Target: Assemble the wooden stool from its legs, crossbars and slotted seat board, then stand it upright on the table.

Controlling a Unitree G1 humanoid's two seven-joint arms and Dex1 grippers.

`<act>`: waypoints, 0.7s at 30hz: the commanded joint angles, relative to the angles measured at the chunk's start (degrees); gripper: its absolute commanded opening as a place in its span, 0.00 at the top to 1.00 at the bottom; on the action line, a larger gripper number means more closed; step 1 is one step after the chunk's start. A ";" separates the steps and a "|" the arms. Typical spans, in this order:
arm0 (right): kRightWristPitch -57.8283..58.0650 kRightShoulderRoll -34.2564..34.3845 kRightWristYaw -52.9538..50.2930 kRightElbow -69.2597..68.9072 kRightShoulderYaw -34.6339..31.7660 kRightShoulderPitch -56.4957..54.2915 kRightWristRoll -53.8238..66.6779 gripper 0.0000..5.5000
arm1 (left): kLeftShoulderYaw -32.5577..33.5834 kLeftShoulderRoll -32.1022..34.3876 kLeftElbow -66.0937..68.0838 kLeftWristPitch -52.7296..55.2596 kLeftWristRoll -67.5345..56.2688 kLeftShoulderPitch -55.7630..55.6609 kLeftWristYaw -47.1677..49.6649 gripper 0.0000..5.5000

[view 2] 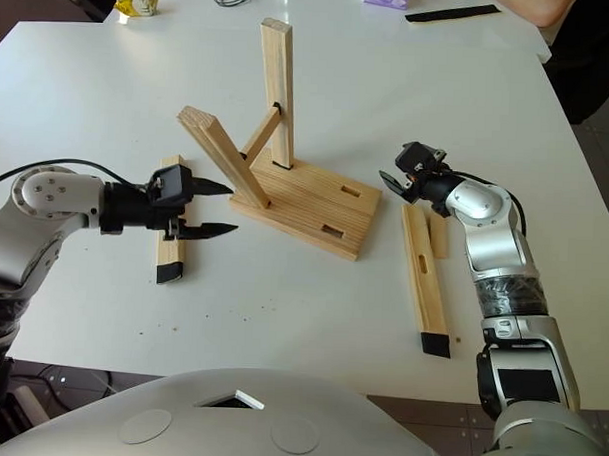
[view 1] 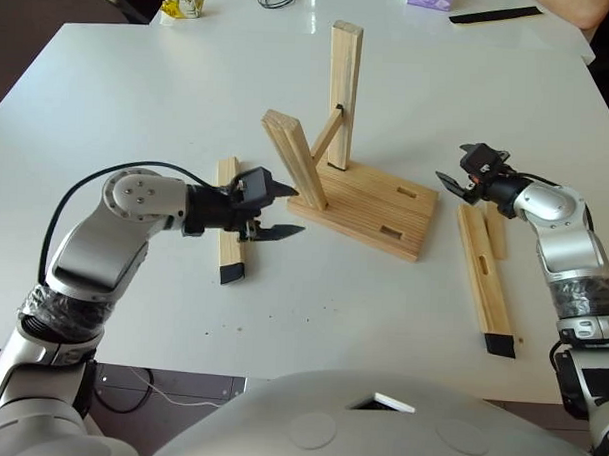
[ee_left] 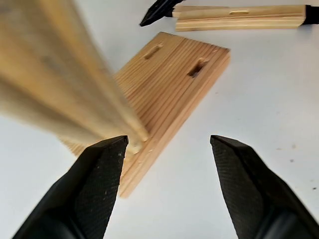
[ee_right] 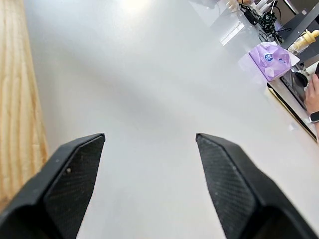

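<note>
A: Finish on board (view 1: 385,206)?
B: Pale bare wood, grain showing, matt. Standing legs (view 1: 343,89) same. The loose leg (view 1: 483,274) has a black matt end cap (view 1: 500,345).
A: And table (view 1: 139,82)?
B: White, smooth, slight sheen, glare at far side.
A: The left gripper (ee_left: 168,139) fingers (ee_left: 99,179)?
B: Black, matt, finely pebbled, plastic or rubber. The right gripper (ee_right: 149,137) looks alike.

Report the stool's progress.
Done: an upright leg and a leaning leg stand in the seat board, crossbar between them. In hand: nothing; left pincer and right pincer are open. Left: the left loose leg and right loose leg lie on the table; two slots are empty.
</note>
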 commanded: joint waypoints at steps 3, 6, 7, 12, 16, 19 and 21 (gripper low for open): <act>-7.19 2.05 1.22 6.85 3.14 -4.42 -1.90 0.38 | -7.08 1.59 -0.45 -3.72 6.91 3.44 1.48 0.44; -8.86 2.70 3.07 8.11 4.54 -5.51 -2.36 0.38 | -11.43 1.50 2.80 -9.59 13.06 4.90 2.41 0.44; -9.16 2.65 3.87 8.13 4.91 -5.65 -2.31 0.38 | -12.85 0.87 4.27 -11.39 14.88 4.95 2.84 0.44; -10.09 2.05 6.80 8.53 5.96 -5.96 -2.55 0.38 | -16.43 -3.46 11.15 -15.72 20.84 3.70 6.29 0.44; -9.65 1.23 8.61 6.37 5.91 -4.54 -1.86 0.38 | -16.96 -6.83 14.80 -16.64 23.55 1.59 8.82 0.44; -8.60 0.73 9.97 3.24 5.87 -3.13 -1.17 0.38 | -16.92 -9.79 16.72 -16.22 24.59 -0.86 10.44 0.44; -7.48 0.58 10.85 0.74 5.83 -2.03 -0.59 0.38 | -16.67 -11.08 18.04 -16.10 25.28 -2.41 11.27 0.44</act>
